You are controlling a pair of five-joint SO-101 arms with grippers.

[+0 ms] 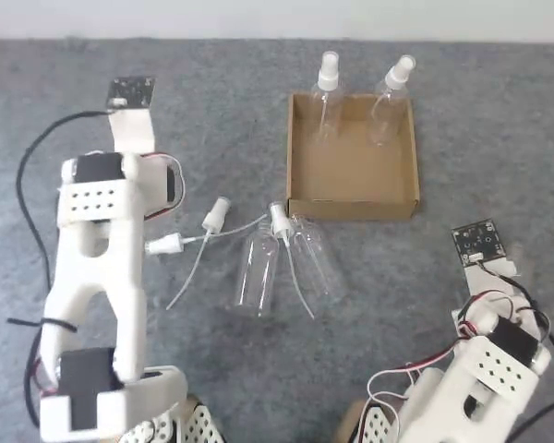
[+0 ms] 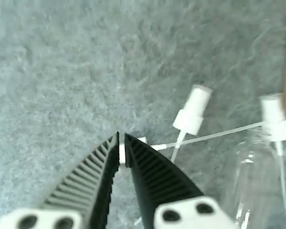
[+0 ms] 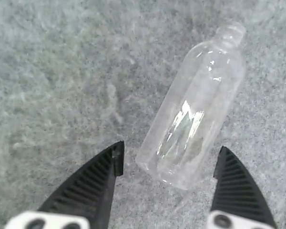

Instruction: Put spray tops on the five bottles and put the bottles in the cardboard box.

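1. Already, one boxed bottle (image 1: 327, 101) and a second boxed bottle (image 1: 390, 106) lay in the cardboard box (image 1: 351, 201), each wearing a spray top, with the heads poking over its far wall.
2. Just in front of the box, a clear bottle (image 1: 257, 272) and its neighbour bottle (image 1: 319, 263) lay side by side on the grey desk (image 1: 499, 138). A loose spray top (image 1: 279, 220) lay at their necks, on neither bottle.
3. Near them, a loose spray top (image 1: 215, 216) lay on the desk.
4. My left end effector (image 2: 121, 138) was closed above another spray top (image 2: 121, 153), whose thin tube (image 2: 205, 138) trailed towards the two bottles.
5. My right end effector (image 3: 170, 149) was released, its fingers straddling an uncapped bottle (image 3: 195, 114) lying on the desk.
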